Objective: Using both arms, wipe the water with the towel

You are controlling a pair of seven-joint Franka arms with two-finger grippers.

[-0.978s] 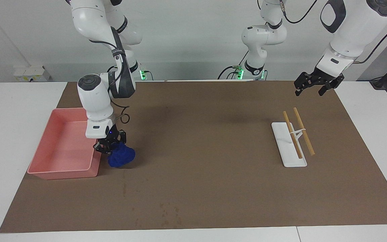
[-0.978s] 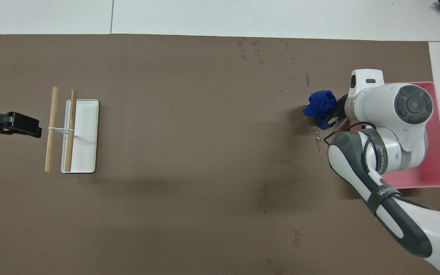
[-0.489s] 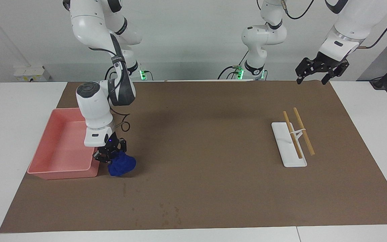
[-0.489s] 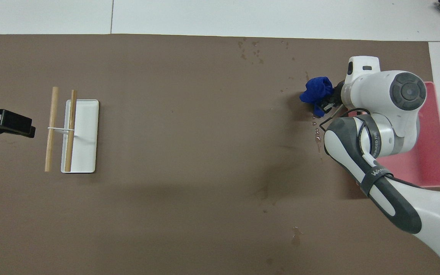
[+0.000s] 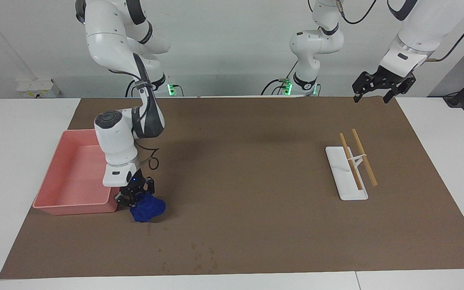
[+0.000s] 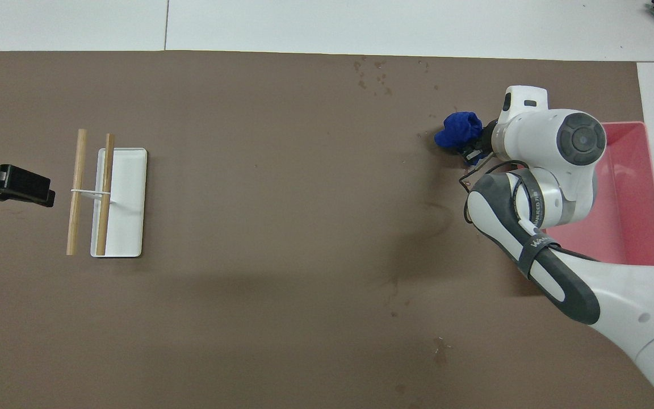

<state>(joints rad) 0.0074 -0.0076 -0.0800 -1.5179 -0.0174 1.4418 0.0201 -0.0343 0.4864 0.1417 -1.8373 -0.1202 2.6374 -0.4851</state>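
Note:
The blue towel [image 5: 148, 208] is bunched up and rests on the brown mat beside the corner of the pink tray [image 5: 75, 207] that lies farthest from the robots. My right gripper [image 5: 135, 197] holds the towel's edge between its fingers; it also shows in the overhead view [image 6: 474, 149], next to the towel [image 6: 456, 129]. Small wet spots [image 5: 199, 249] lie farther from the robots than the towel and show in the overhead view too [image 6: 375, 76]. My left gripper [image 5: 381, 86] is open and empty, held high over the mat's edge at the left arm's end [image 6: 26, 187].
A white flat stand with two wooden sticks [image 5: 346, 177] lies toward the left arm's end of the table [image 6: 125, 199]. The pink tray [image 6: 645, 187] holds nothing. More damp marks [image 6: 439, 346] lie on the mat nearer to the robots.
My right gripper has dragged the towel along the tray's side, away from the robots. My left gripper rose and now hangs almost still.

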